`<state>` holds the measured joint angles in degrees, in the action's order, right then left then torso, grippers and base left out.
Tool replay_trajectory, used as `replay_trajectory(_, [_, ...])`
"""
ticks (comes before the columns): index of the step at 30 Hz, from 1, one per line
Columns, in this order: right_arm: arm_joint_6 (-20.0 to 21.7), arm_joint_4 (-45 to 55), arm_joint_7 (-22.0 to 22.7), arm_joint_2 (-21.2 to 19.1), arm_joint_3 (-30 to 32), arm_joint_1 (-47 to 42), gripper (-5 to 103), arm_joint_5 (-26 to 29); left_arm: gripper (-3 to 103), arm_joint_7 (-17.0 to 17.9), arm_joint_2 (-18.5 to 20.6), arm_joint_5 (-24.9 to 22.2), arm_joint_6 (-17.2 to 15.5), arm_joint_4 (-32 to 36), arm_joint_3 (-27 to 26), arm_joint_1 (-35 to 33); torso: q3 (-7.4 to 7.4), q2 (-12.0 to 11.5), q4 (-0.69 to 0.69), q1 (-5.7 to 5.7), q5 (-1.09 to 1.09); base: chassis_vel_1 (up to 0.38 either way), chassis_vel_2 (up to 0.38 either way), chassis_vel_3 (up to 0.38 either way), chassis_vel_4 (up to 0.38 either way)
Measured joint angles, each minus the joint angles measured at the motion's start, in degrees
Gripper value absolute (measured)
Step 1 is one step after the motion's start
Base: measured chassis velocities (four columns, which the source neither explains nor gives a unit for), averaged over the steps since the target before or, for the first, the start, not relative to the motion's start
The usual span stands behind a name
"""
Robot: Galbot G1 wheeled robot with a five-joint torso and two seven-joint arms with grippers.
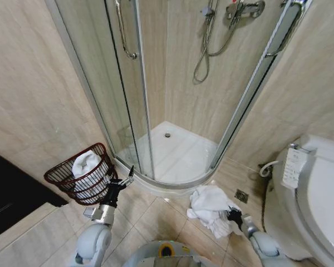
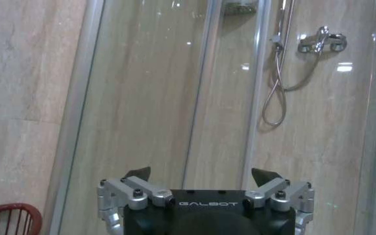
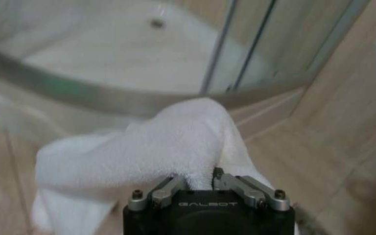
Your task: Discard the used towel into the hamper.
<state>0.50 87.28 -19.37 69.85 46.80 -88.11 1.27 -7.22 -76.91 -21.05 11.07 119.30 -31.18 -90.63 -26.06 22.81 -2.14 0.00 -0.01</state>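
Item, my right gripper (image 3: 200,175): low over the floor tiles, jaws pinched shut on a fold of the crumpled white towel (image 1: 209,208), which lies on the tiled floor (image 1: 150,214) just before the shower enclosure (image 1: 172,161) and near the toilet (image 1: 317,194). Item, my left gripper (image 2: 201,177): jaws spread wide, holding nothing, raised just beside the hamper (image 1: 58,177); the hamper stands by the wall, left of the shower, a white towel roll (image 1: 84,164) inside it.

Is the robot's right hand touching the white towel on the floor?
Touching. In the right wrist view the right hand has its fingers closed into a fold of the towel, with no gap between them.
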Motion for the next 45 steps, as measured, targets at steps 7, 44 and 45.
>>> replay_trajectory(7, [-3.3,10.5,0.4,3.7,6.6,-6.6,11,1.1,100,-0.3,-0.4,0.3,0.0,0.2,0.5,0.1,0.00,0.0,0.01,0.00,0.01,0.000,0.000,0.000,0.000])
replay_trajectory(44, [8.2,55.0,4.8,1.0,33.2,-17.0,11,35.9,100,0.0,-7.4,6.8,2.8,-1.0,0.9,0.8,-0.01,0.0,0.01,0.00,0.02,0.000,0.000,0.000,0.000])
replay_trajectory(45, [8.2,55.0,4.8,1.0,33.2,-17.0,11,35.9,100,0.0,-7.4,6.8,2.8,-1.0,0.9,0.8,-0.01,0.0,0.01,0.00,0.02,0.000,0.000,0.000,0.000])
